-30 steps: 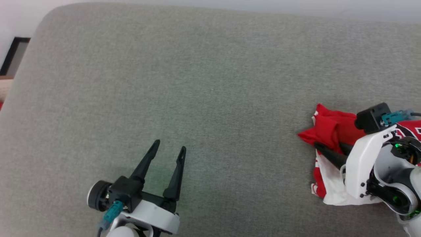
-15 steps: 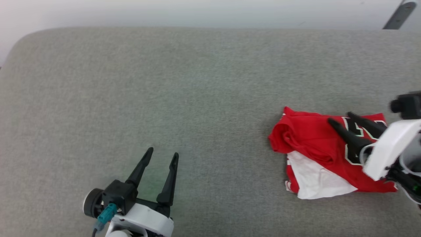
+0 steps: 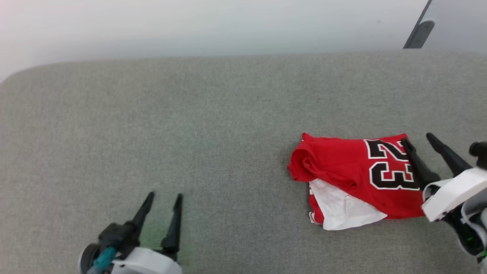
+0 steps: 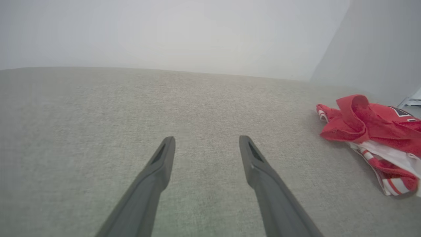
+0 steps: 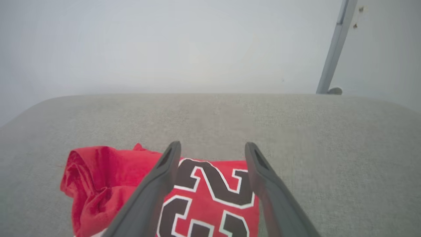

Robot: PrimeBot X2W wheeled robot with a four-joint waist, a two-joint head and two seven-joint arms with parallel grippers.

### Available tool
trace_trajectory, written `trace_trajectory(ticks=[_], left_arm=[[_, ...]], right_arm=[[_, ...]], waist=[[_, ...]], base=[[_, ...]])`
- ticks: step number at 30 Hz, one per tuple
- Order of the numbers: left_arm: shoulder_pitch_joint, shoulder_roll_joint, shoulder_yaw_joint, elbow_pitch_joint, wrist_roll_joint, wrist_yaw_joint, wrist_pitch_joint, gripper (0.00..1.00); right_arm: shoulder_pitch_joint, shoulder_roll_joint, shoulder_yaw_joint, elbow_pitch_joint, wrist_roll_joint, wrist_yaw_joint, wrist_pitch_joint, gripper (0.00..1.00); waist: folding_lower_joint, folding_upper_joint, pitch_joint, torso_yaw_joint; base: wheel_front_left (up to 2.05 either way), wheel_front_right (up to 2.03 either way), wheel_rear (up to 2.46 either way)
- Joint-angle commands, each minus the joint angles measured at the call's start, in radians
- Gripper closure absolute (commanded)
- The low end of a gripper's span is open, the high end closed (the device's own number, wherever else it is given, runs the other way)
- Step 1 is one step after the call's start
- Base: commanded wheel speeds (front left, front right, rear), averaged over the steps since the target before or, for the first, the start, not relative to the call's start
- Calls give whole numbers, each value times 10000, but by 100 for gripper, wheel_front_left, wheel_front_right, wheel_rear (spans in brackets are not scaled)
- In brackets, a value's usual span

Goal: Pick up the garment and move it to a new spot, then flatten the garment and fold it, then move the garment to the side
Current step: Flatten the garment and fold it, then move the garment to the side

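Note:
The garment [image 3: 342,171], a red jersey with a black white-outlined "23" and a white sleeve poking out below, lies folded on the grey cushion at the right. My right gripper [image 3: 418,140] is open just above the garment's right edge, nothing between its fingers. From the right wrist, the garment [image 5: 204,197] lies under the open right gripper [image 5: 212,148]. My left gripper [image 3: 163,197] is open at the lower left, far from the shirt. The left wrist view has the open left gripper [image 4: 205,141] over bare cushion and the garment [image 4: 368,131] off to its right.
The grey cushion [image 3: 190,125] spans the whole work area, with a rounded far-left corner. A pale wall runs behind it. A grey metal bar [image 3: 418,32] leans at the back right, and the metal bar [image 5: 332,56] also stands behind the cushion from the right wrist.
The head camera has shifted. My right gripper let go of the garment, opened wide and drew back to the shirt's right edge, baring the "23". The left gripper stayed open.

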Motion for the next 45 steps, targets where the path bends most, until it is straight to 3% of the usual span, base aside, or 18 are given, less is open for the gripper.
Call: trace_trajectory(ticks=[1,4,8,14,26,36,45], left_arm=[[118,-11,83,-9,35,-31,6,0],[325,-140,626,-152,211,-32,6,0],[604,-231,913,-456,453,-31,6,0],[1109,-203,1040,-990,775,-31,6,0],[2218,-202,1288,-2206,846,-31,6,0],[3081,-313,1470,-3169,1187,-31,6,0],[2948,-463,1398,-3242,1237,-31,6,0]], right_arm=[[7,29,59,22,-114,-12,-169,0],[119,224,91,315,-350,-14,-928,0],[504,469,-515,174,-751,-14,-1158,0],[1872,959,-2224,-1090,-1791,-14,-1172,0],[4487,1422,-4059,-3426,-2425,-14,-1175,0],[5918,1910,-5265,-4777,-2733,-14,-979,0],[5983,2208,-5515,-5264,-2903,-14,-570,0]], waist=[[0,0,-306,-198],[0,0,-515,-243],[0,0,-724,-162],[0,0,-1134,15],[0,0,-1485,534],[0,0,-1345,811],[0,0,-1265,791]], base=[[0,0,0],[0,0,0],[0,0,0],[0,0,0],[0,0,0],[0,0,0],[0,0,0]])
